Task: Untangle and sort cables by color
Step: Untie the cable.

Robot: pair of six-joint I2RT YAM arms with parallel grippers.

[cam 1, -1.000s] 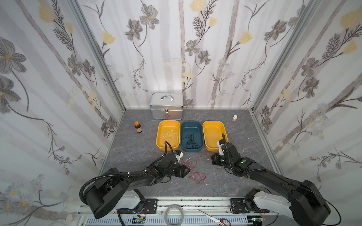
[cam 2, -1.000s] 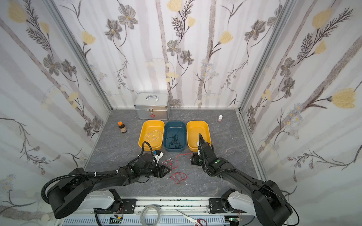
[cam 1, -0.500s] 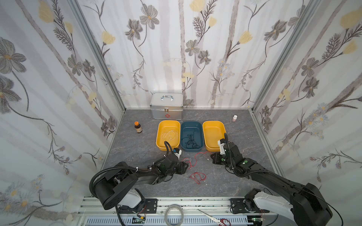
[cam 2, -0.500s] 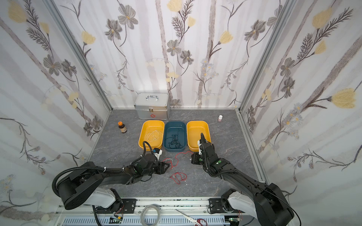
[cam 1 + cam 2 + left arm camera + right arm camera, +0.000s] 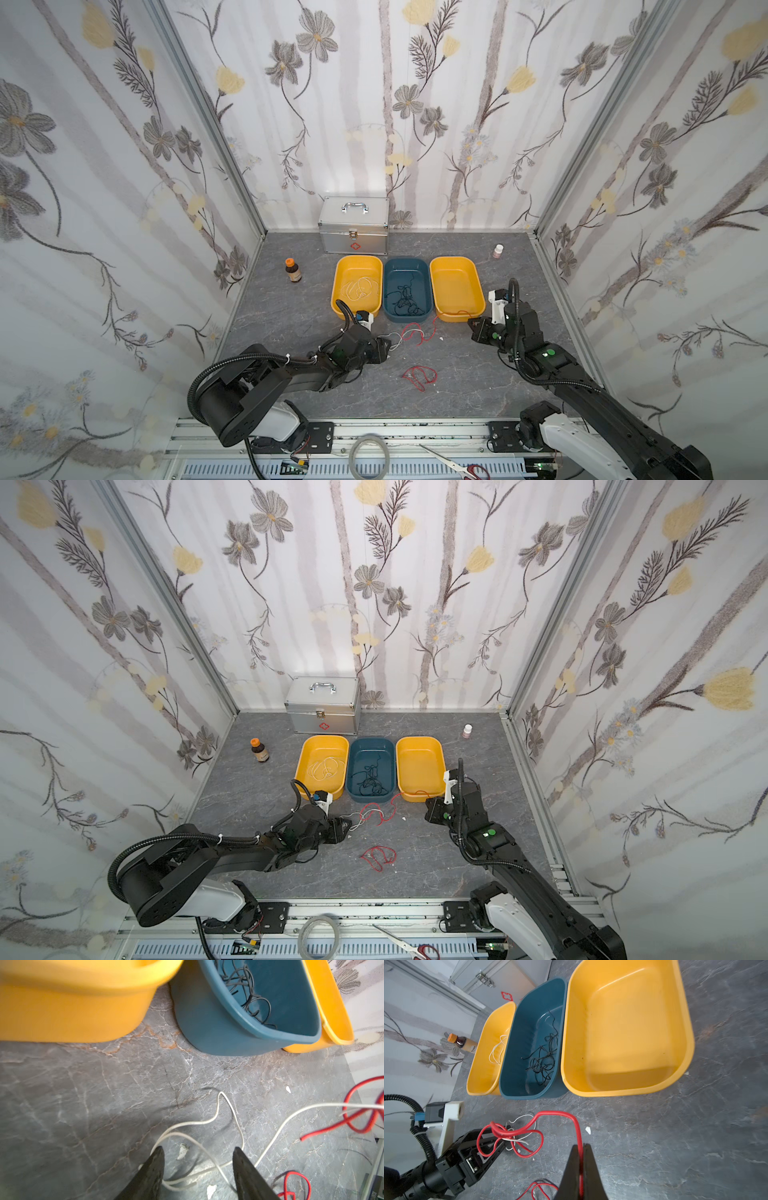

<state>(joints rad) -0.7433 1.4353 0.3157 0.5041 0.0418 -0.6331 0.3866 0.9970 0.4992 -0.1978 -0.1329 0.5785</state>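
Left fingers (image 5: 149, 1176) narrowed astride white loops (image 5: 218, 1109), right fingers (image 5: 589, 1167) pinching red cable (image 5: 577, 1132)

Bright, even light, soft shadows, wide-angle bowing at edges, blurred near yellow bin (image 5: 62, 1012).

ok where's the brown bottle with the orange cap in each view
Top view: small brown orange-capped bottle, left of the nearest yellow plastic tub.
Top view: same.
Left wrist: not in it.
Right wrist: bottle beside that tub.
Shared landmark: dark blue plastic tub.
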